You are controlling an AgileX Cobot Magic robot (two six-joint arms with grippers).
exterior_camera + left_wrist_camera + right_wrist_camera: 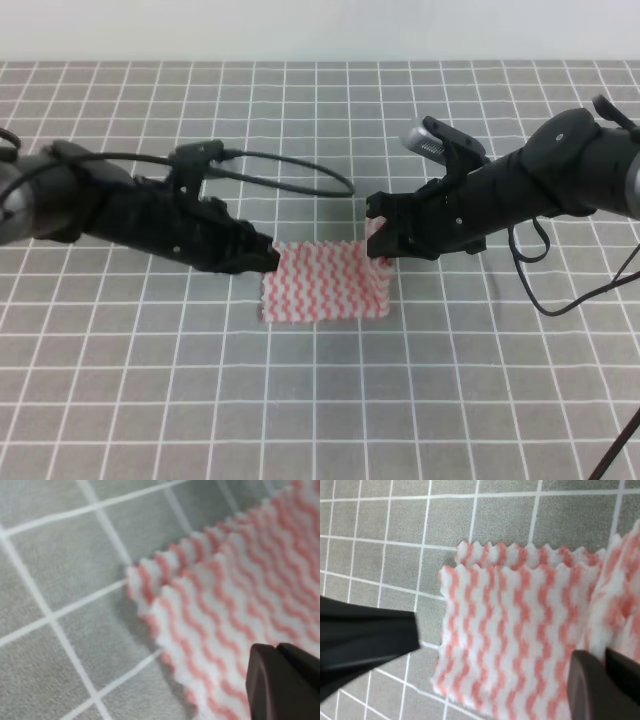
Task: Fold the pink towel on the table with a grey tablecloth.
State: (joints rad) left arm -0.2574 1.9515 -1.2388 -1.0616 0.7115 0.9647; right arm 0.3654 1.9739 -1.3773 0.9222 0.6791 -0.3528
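My pink towel (325, 280) shows pink-and-white wavy zigzag stripes. Under it, the tabletop (320, 400) wears grey cloth crossed by a grid of thin white lines. My left tool (262, 255) and right tool (378, 238) are black.

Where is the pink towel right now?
In the high view the pink towel lies near the middle of the grey tablecloth, between the left gripper and right gripper, which meet its two far corners.
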